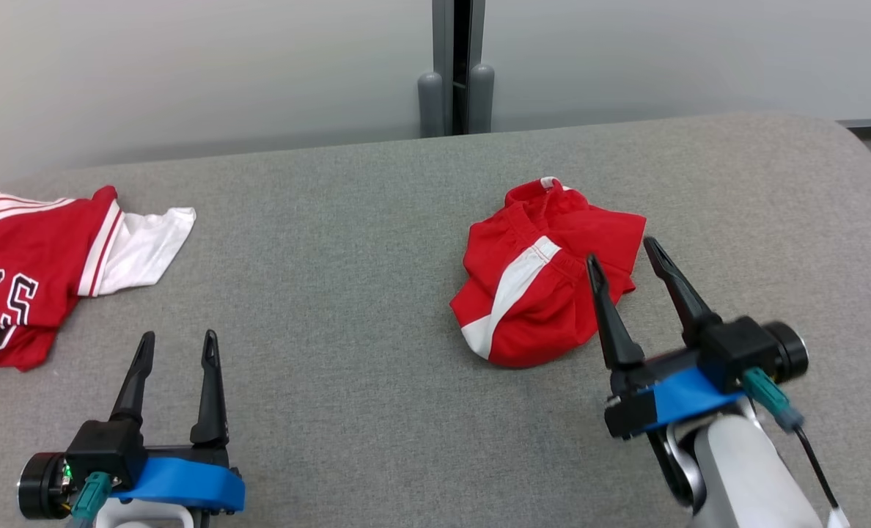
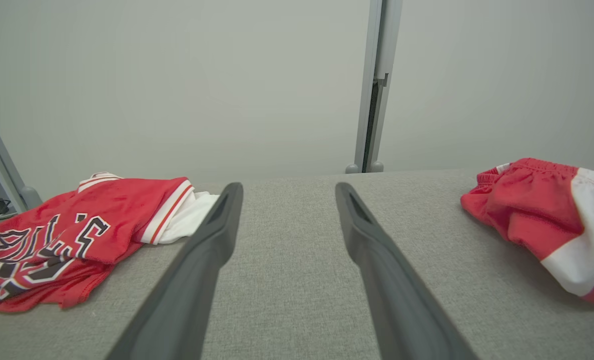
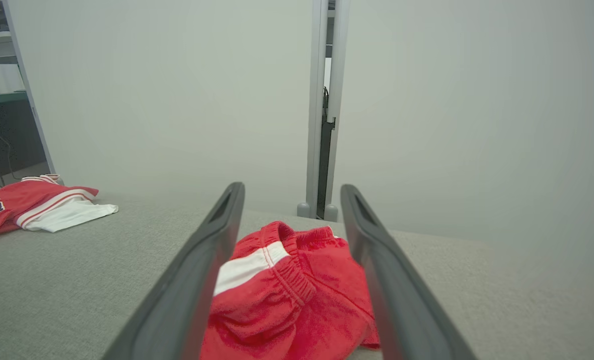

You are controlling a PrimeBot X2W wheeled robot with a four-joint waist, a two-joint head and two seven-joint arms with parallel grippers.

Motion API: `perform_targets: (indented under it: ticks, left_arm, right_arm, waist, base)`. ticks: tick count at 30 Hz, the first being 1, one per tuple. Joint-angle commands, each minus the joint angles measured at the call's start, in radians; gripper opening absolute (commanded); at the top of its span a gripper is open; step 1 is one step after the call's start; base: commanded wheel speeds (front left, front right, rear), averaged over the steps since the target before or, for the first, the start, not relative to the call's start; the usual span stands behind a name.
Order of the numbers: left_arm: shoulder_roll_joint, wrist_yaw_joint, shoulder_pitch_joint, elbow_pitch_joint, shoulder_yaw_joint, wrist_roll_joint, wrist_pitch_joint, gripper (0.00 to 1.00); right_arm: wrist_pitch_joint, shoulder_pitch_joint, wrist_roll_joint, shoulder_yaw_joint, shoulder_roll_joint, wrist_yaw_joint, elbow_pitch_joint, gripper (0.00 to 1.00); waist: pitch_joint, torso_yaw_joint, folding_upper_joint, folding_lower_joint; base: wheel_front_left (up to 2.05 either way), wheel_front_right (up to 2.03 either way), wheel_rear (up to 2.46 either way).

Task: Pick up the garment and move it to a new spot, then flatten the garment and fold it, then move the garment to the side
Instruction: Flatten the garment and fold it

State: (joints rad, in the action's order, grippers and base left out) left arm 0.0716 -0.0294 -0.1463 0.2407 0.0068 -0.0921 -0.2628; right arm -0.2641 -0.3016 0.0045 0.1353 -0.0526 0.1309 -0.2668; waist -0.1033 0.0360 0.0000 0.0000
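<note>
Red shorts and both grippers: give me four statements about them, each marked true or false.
1. The red shorts lie crumpled on the grey surface. True.
2. The right gripper is shut on the shorts. False: it is open, fingers spread at the shorts, gripping nothing.
3. The left gripper is open with nothing between its fingers. True.
4. The red and white jersey touches the shorts. False: it lies apart, at the robot's left.

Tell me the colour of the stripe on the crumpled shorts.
White, on red shorts; clearest in the head view.
</note>
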Motion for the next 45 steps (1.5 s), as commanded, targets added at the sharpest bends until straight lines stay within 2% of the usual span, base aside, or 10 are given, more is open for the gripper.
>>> perform_targets:
  ticks: [1, 5, 13, 22, 23, 24, 25, 31, 36, 45]
  left_arm:
    - [-0.001, -0.006, -0.016, 0.002, 0.002, 0.006, -0.003, 1.0]
    - [-0.005, -0.013, -0.03, 0.005, -0.007, 0.008, -0.003, 1.0]
    - [-0.014, -0.021, -0.07, 0.014, -0.028, 0.0, -0.003, 1.0]
    - [-0.019, -0.009, -0.088, 0.02, -0.044, -0.011, -0.003, 1.0]
    - [-0.02, -0.008, -0.089, 0.019, -0.046, -0.013, -0.003, 1.0]
    - [-0.02, -0.007, -0.091, 0.02, -0.048, -0.016, -0.003, 1.0]
    - [-0.02, -0.006, -0.092, 0.022, -0.049, -0.02, -0.003, 1.0]
    - [-0.02, 0.002, -0.099, 0.027, -0.062, -0.039, -0.003, 1.0]
    - [-0.019, 0.007, -0.109, 0.025, -0.07, -0.051, -0.003, 1.0]
    - [-0.019, 0.019, -0.101, 0.025, -0.082, -0.074, -0.003, 1.0]
  right_arm:
    - [-0.001, -0.05, -0.017, 0.021, -0.015, 0.0, -0.031, 1.0]
    - [-0.001, -0.139, -0.031, 0.049, -0.034, 0.0, -0.095, 1.0]
    - [0.063, -0.32, -0.04, 0.099, -0.085, 0.0, -0.373, 1.0]
    - [0.175, -0.389, 0.064, 0.229, -0.116, 0.0, -0.594, 1.0]
    - [0.177, -0.392, 0.079, 0.244, -0.119, 0.0, -0.604, 0.92]
    - [0.179, -0.395, 0.094, 0.26, -0.122, 0.0, -0.612, 0.37]
    - [0.183, -0.395, 0.112, 0.28, -0.123, 0.0, -0.62, 0.0]
    - [0.176, -0.423, 0.192, 0.37, -0.145, 0.0, -0.614, 0.0]
    - [0.095, -0.468, 0.202, 0.394, -0.156, 0.0, -0.578, 0.0]
    - [0.033, -0.618, 0.165, 0.464, -0.063, 0.0, -0.531, 0.0]
  waist:
    - [-0.015, -0.007, 0.0, 0.0]
    - [-0.035, -0.021, 0.0, 0.0]
    - [-0.09, -0.081, 0.0, 0.0]
    - [-0.122, -0.116, 0.0, 0.0]
    - [-0.123, -0.116, 0.0, 0.0]
    - [-0.125, -0.116, 0.0, 0.0]
    - [-0.125, -0.116, 0.0, 0.0]
    - [-0.126, -0.111, 0.0, 0.0]
    - [-0.129, -0.126, 0.0, 0.0]
    - [-0.123, -0.181, 0.0, 0.0]
  base:
    - [0.0, 0.0, 0.0]
    - [0.0, 0.0, 0.0]
    - [0.0, 0.0, 0.0]
    - [0.0, 0.0, 0.0]
    - [0.0, 0.0, 0.0]
    - [0.0, 0.0, 0.0]
    - [0.0, 0.0, 0.0]
    - [0.0, 0.0, 0.0]
    - [0.0, 0.0, 0.0]
    - [0.0, 0.0, 0.0]
